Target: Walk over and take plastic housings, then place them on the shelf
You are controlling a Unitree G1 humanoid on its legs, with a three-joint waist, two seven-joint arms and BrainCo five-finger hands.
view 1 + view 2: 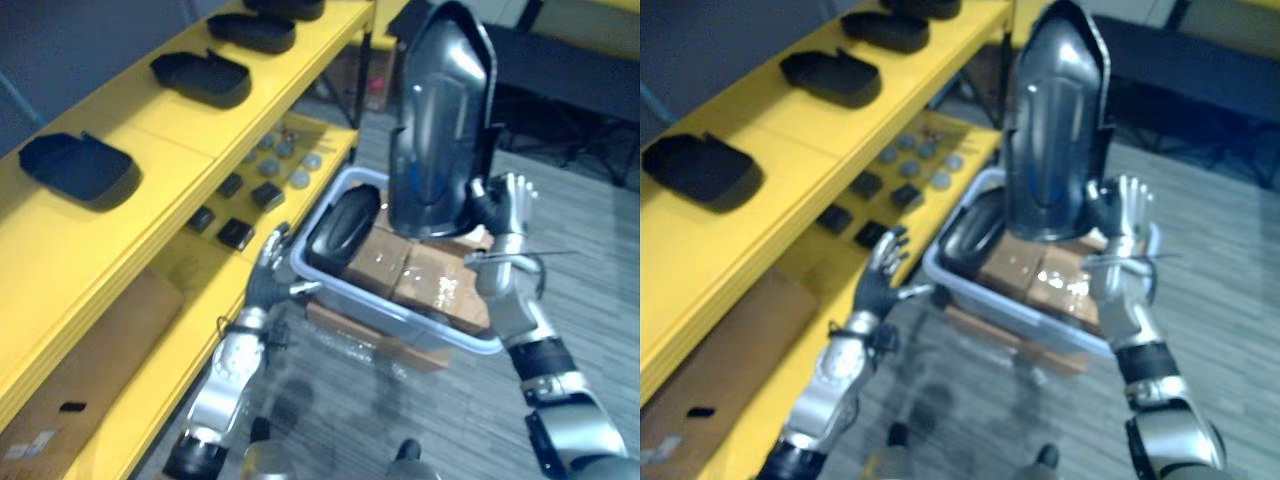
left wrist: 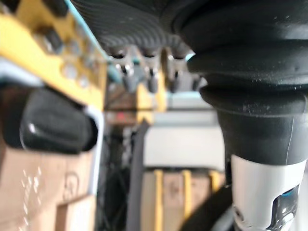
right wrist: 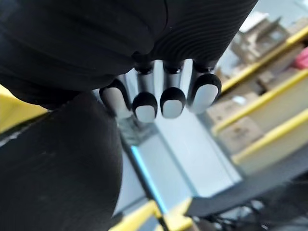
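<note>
Above the bin [image 1: 400,316], the right hand [image 1: 505,205] holds a housing [image 1: 435,120] upright. Its fingers are curled on the lower right edge, and nothing supports the rest of the part. The left hand [image 1: 883,268] is empty, fingers spread and relaxed, by the bin's near-left corner; contact with the rim cannot be resolved. A second housing [image 1: 342,225] lies in the bin beside cardboard boxes [image 1: 410,270].

Risks (judgement):
- The grip sits low and at one edge, with the bulk above the hand. The part is likely to pivot or slip on the swing toward the shelf [image 1: 150,190].
- The shell looks smooth and glossy, so the fingertips probably get poor friction.
- The top board already carries a row of shelved housings [image 1: 80,168]. A wide approach could knock a neighbour or clip the front lip.
- The left hand may snag the bin if the body turns.

Materials and shapes:
- Held housing: dark hard plastic, long, tapering to a rounded top, with a raised centre panel and bright highlights.
- Shelved housings: shallow dark shells.
- Bin: pale grey plastic with a rounded rim.
- Boxes: brown card with shiny tape.
- Shelf: flat yellow boards. The lower one holds small black blocks [image 1: 235,233] and grey discs [image 1: 290,160].
</note>
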